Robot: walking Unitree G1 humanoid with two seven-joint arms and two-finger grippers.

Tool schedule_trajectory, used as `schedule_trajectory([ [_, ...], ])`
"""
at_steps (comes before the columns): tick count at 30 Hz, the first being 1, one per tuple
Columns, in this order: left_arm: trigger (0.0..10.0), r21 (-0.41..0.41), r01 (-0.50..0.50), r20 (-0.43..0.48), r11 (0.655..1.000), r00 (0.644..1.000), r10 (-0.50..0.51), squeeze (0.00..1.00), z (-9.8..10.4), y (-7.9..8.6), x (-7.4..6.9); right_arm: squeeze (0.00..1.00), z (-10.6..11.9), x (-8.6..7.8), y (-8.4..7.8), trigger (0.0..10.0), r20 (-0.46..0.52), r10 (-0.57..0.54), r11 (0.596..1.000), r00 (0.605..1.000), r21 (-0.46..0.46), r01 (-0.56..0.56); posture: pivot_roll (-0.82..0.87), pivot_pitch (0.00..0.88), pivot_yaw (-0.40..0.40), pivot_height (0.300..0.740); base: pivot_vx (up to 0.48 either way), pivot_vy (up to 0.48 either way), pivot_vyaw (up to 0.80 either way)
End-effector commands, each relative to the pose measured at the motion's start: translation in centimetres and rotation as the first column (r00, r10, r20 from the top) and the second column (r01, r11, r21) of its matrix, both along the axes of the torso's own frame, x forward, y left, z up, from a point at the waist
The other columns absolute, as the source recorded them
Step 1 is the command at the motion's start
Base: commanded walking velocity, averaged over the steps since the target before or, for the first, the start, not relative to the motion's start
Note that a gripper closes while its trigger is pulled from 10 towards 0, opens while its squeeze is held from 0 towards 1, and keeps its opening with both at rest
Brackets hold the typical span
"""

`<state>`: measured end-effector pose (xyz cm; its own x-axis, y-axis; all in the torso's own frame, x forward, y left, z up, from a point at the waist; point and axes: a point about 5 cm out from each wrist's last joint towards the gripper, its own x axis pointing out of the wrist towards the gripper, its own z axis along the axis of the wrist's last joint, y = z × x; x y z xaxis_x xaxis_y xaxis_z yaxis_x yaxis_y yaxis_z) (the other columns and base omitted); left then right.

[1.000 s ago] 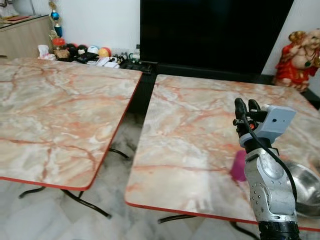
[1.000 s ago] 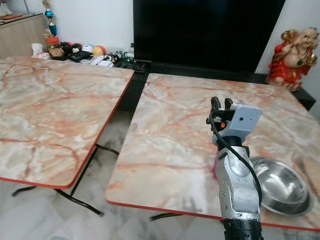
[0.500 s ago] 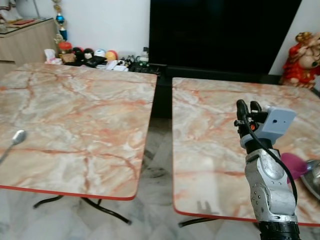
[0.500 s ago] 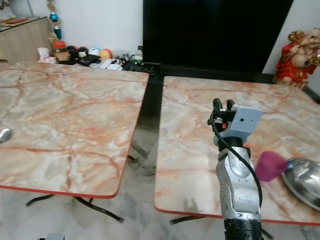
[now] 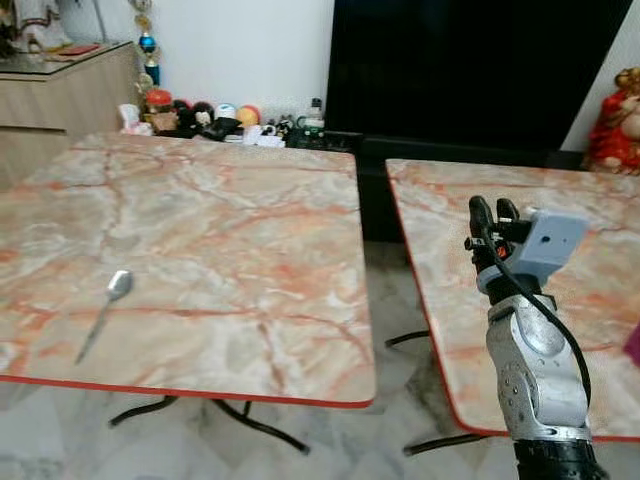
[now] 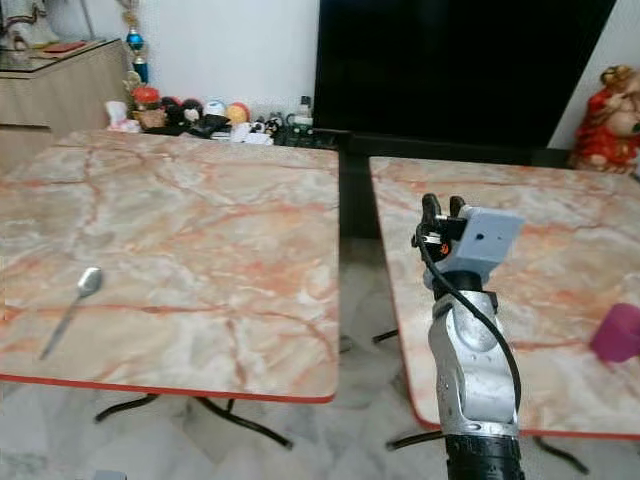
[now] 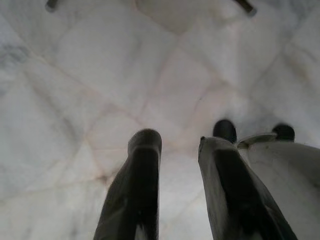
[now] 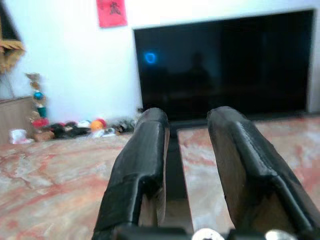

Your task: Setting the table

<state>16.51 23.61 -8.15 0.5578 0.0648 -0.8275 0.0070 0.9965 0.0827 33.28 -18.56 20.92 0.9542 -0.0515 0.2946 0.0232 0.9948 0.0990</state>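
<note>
Two marble surfaces stand before your robot, a dark TV (image 5: 470,60) behind them. Spoon (image 5: 104,309) lies on the left surface (image 5: 200,230), well left of the raised right pincer (image 5: 490,208), fingers slightly spread, empty. Left pincer (image 7: 175,150) hangs over floor, spread, empty.

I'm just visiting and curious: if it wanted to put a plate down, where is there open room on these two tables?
The left table is bare apart from a spoon near its front left edge, so its middle, back and right side are free. The right table is bare behind the raised right tool; a pink cup stands at its right. The low shelf behind is crowded.
</note>
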Motion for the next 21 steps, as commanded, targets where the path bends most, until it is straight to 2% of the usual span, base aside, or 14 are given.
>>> schedule_trajectory([
  [1,10.0,0.002,-0.009,-0.006,1.0,1.0,0.009,0.0,-0.04,0.17,-0.16,0.0,0.22,-0.04,-0.47,10.0,0.006,-0.017,1.0,1.0,0.002,0.017,0.05,0.0,-0.038,0.74,0.0,0.476,0.0],
  [21,10.0,-0.005,-0.016,-0.013,1.0,1.0,0.016,0.0,-0.26,-0.04,-0.57,0.0,0.32,0.12,-0.09,10.0,0.005,0.0,1.0,1.0,-0.006,0.0,0.06,0.0,-0.044,0.74,0.0,0.476,0.0],
])
